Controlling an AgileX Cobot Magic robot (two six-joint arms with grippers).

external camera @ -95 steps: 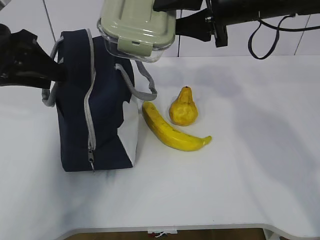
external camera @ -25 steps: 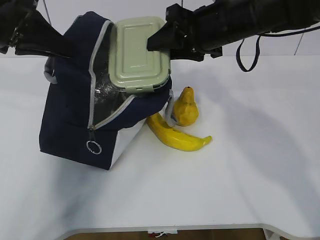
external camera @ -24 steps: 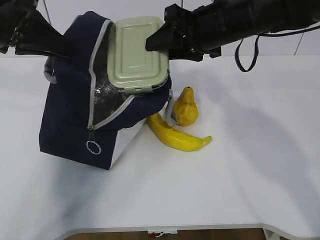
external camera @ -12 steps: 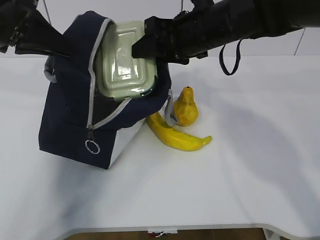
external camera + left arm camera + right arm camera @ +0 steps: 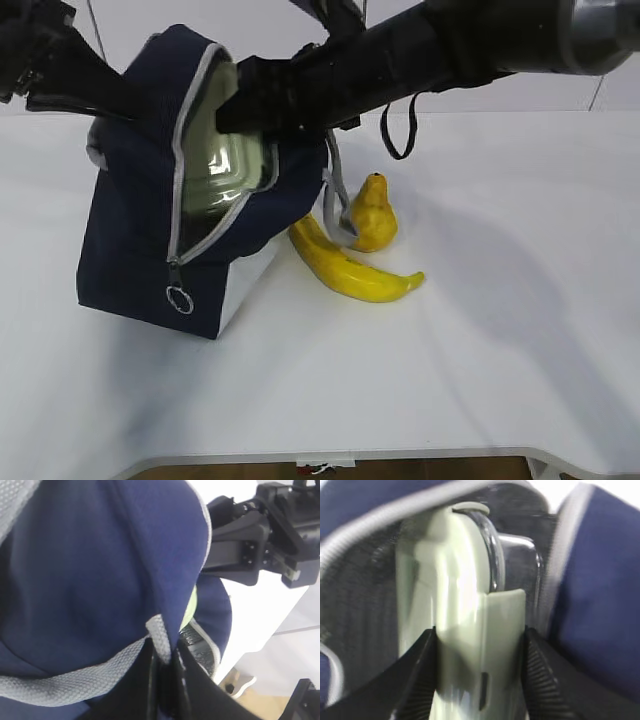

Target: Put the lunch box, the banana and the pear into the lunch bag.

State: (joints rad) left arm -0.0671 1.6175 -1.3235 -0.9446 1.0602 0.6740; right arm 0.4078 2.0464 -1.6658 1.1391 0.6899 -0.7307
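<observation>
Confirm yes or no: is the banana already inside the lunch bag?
No, the banana lies on the white table beside the pear, outside the lunch bag.

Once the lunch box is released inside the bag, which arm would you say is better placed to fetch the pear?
Probably the right. The right tool, holding the lunch box, works nearer the pear and banana. The left tool is pinching the navy fabric to prop the lunch bag open.
</observation>
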